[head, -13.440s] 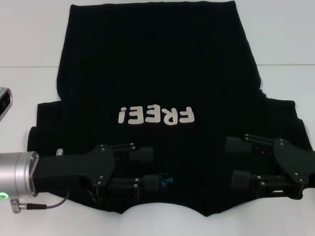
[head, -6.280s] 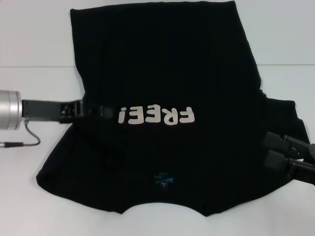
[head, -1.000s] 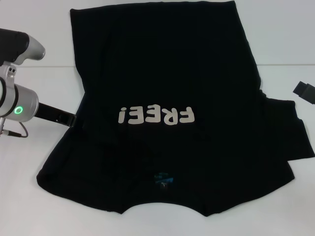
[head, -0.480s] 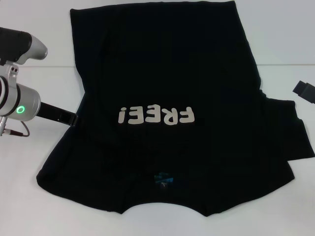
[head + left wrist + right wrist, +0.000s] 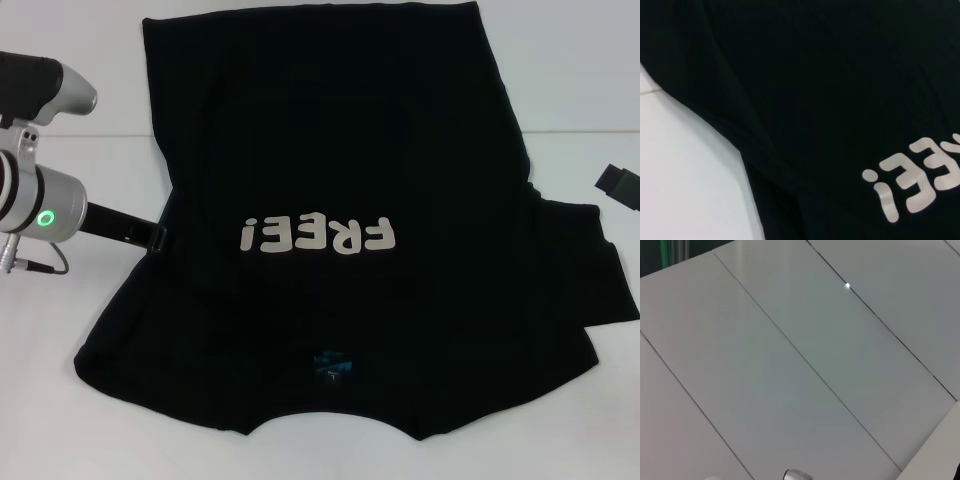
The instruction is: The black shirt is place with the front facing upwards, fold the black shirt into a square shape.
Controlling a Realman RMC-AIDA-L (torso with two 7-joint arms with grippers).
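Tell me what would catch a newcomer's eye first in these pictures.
The black shirt fills most of the white table, its white FREE! lettering reading upside down from the robot's side. The left gripper reaches in at the shirt's left edge; the right gripper sits at the far right margin.

**Matt cloth on a smooth white surface**

The black shirt [image 5: 330,150] is soft cloth with a faint ribbed weave and a matt finish, showing shallow creases near its left side. Its lettering [image 5: 318,235] looks like flat, smooth off-white print. The surface [image 5: 60,400] beneath is plain white and smooth, faintly sheened. The left arm [image 5: 35,195] has a brushed silvery metal casing.
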